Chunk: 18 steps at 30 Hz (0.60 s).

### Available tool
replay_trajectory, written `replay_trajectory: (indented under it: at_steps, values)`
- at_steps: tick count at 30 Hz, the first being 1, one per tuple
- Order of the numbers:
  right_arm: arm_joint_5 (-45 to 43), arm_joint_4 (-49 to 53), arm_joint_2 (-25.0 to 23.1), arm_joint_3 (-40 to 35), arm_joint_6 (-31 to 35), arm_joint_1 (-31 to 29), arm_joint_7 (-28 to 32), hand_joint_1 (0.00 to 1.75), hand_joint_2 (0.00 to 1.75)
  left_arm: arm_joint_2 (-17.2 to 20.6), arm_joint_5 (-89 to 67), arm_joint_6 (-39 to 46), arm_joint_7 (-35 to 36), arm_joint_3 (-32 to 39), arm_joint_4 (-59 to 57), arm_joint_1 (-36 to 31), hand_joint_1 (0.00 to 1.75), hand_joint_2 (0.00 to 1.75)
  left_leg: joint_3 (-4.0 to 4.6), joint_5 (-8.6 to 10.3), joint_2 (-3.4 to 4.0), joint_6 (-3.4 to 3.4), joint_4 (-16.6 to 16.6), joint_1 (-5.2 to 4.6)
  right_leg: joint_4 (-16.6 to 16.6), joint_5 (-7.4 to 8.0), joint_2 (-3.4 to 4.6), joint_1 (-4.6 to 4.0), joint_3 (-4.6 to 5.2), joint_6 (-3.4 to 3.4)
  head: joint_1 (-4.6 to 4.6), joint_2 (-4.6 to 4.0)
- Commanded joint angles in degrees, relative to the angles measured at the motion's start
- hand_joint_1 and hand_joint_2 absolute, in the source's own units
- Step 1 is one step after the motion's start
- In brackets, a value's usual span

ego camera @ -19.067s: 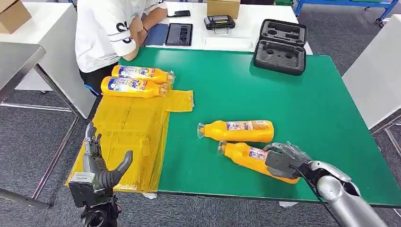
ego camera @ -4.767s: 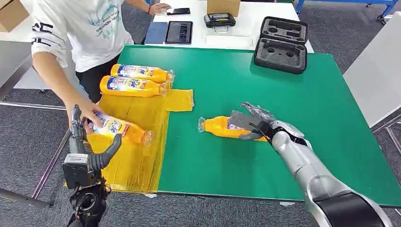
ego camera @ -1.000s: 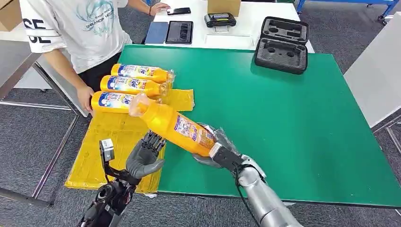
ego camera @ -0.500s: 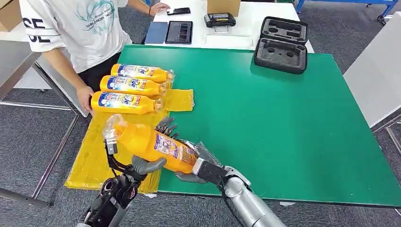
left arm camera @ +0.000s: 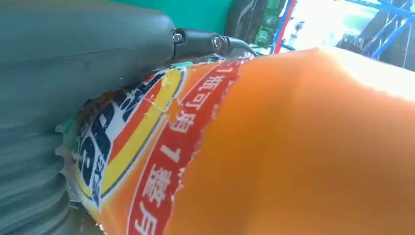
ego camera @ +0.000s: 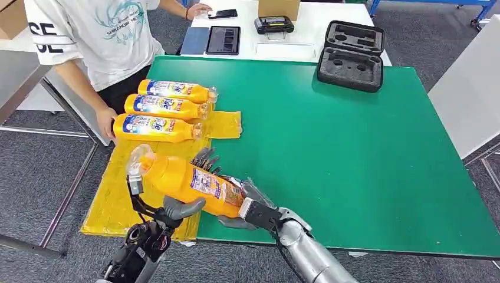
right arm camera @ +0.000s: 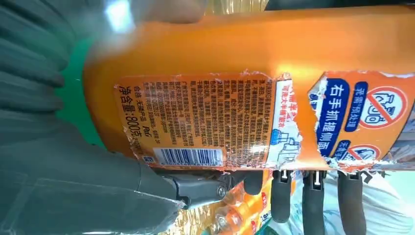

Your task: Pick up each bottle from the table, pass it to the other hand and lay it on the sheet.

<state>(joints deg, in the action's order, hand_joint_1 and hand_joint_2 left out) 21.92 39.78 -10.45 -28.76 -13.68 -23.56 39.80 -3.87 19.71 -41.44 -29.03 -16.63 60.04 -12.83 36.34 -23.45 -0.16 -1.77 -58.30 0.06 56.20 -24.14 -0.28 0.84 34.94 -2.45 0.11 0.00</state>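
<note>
the green table (ego camera: pixel 354 147) carries a yellow sheet (ego camera: pixel 127 188) draped over its left edge. three orange bottles (ego camera: pixel 156 128) lie side by side at the sheet's far end, and a person's hand (ego camera: pixel 106 122) touches the base of the nearest one. a fourth orange bottle (ego camera: pixel 188 183) hangs tilted above the sheet's right border, cap end toward the left. the right hand (ego camera: pixel 247 206) grips its base end, fingers wrapped round the label. the left hand (ego camera: pixel 183 203) cups the bottle's middle, thumb underneath and dark fingers behind it, still open. a black foam case (ego camera: pixel 351 56) sits at the table's far side.
</note>
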Motion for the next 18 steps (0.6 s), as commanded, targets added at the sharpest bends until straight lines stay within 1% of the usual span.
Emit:
replay_trajectory:
  at_steps: [1,2,3,5,6,7,8,9,10,11,12,14,16,18]
  values:
    - [0.3,-4.6,1.5,-3.4,-0.6,-0.7,0.2,1.75,1.75,0.3,0.4,0.2,-1.0,1.4,-2.7,-3.4,0.00,1.75,-0.46,-0.15,-0.12,0.13,0.0,0.11,-0.1,-0.17,-0.12,-0.11,-0.52,0.15,0.00,0.00]
    - [0.3,-4.6,1.5,-3.4,-0.6,-0.7,0.2,1.75,1.75,0.3,0.4,0.2,-1.0,1.4,-2.7,-3.4,0.00,1.75,-0.16,-0.03,-0.10,0.06,0.0,0.05,0.0,-0.06,-0.10,-0.05,-0.20,0.07,0.02,0.00]
    - [0.3,-4.6,1.5,-3.4,-0.6,-0.7,0.2,1.75,1.75,0.3,0.4,0.2,-1.0,1.4,-2.7,-3.4,0.00,1.75,-0.29,-0.08,-0.13,0.09,0.0,0.08,-0.1,-0.11,-0.13,-0.08,-0.34,0.11,0.02,0.00]
    - [0.3,-4.6,1.5,-3.4,-0.6,-0.7,0.2,1.75,1.75,0.3,0.4,0.2,-1.0,1.4,-2.7,-3.4,0.00,1.75,-0.16,-0.04,-0.10,0.06,0.0,0.05,-0.1,-0.06,-0.10,-0.06,-0.20,0.07,0.02,0.00]
    - [0.3,-4.5,1.5,-3.5,-0.5,-0.7,0.2,1.75,1.75,0.1,0.6,0.7,-1.2,1.9,-2.4,-3.1,0.00,1.75,-0.46,-0.16,-0.13,0.12,0.0,0.11,-0.1,-0.18,-0.12,-0.11,-0.52,0.15,0.02,0.00]
    - [0.3,-4.6,1.5,-3.5,-0.5,-0.7,0.2,1.75,1.75,0.2,0.6,0.8,-1.2,2.0,-2.2,-3.0,0.00,1.75,-0.24,-0.07,-0.11,0.08,0.0,0.07,-0.1,-0.09,-0.11,-0.08,-0.29,0.09,0.00,0.00]
    - [0.2,-4.6,1.6,-3.5,-0.5,-0.8,0.2,1.75,1.75,0.2,0.8,1.0,-1.4,2.4,-1.9,-2.8,0.00,1.75,-0.19,-0.05,-0.09,0.07,0.0,0.06,-0.1,-0.07,-0.09,-0.07,-0.23,0.07,0.00,0.00]
    - [0.2,-4.7,1.6,-3.5,-0.5,-0.8,0.2,1.75,1.75,0.2,0.9,1.4,-1.5,2.9,-1.7,-2.6,0.00,1.75,-0.51,-0.20,-0.11,0.14,0.0,0.12,-0.1,-0.21,-0.10,-0.12,-0.57,0.16,0.02,0.00]
    - [0.2,-4.8,1.5,-3.7,-0.5,-0.8,0.2,1.75,1.75,0.1,0.9,1.4,-1.8,3.5,-1.1,-2.4,0.00,1.75,-0.26,-0.08,-0.09,0.08,0.0,0.05,-0.1,-0.10,-0.09,-0.06,-0.30,0.09,0.00,0.00]
    - [0.2,-4.9,1.5,-3.7,-0.5,-0.9,0.2,1.75,1.75,0.1,1.2,1.3,-1.9,3.8,-0.8,-2.3,0.00,1.75,-0.35,-0.13,-0.09,0.10,0.0,0.08,-0.1,-0.14,-0.08,-0.09,-0.39,0.11,0.02,0.00]
    - [0.1,-5.0,1.4,-3.7,-0.6,-0.9,0.2,1.75,1.75,-0.1,1.3,1.5,-2.0,4.3,-0.2,-2.1,0.00,1.75,-0.12,-0.03,-0.05,0.05,0.0,0.04,0.0,-0.04,-0.05,-0.04,-0.14,0.05,0.00,0.00]
    - [0.2,-5.3,1.4,-3.9,-0.6,-1.1,0.2,1.75,1.75,-0.2,2.1,1.6,-2.0,5.3,0.8,-1.8,0.00,1.75,-0.14,-0.05,-0.04,0.06,0.0,0.06,0.0,-0.05,-0.04,-0.07,-0.18,0.07,0.02,0.00]
    - [0.2,-5.5,1.3,-4.0,-0.7,-1.2,0.2,1.75,1.75,-0.3,2.3,1.9,-1.9,5.6,1.3,-1.6,0.00,1.75,-0.42,-0.18,-0.04,0.12,0.0,0.11,0.0,-0.17,-0.04,-0.12,-0.46,0.14,0.02,0.00]
    - [0.2,-6.1,1.2,-4.1,-0.8,-1.6,0.2,1.75,1.75,-0.7,2.8,2.2,-1.7,6.2,1.9,-1.0,0.00,1.75,-0.31,-0.13,-0.05,0.09,0.0,0.09,0.0,-0.12,-0.04,-0.09,-0.35,0.11,0.02,0.00]
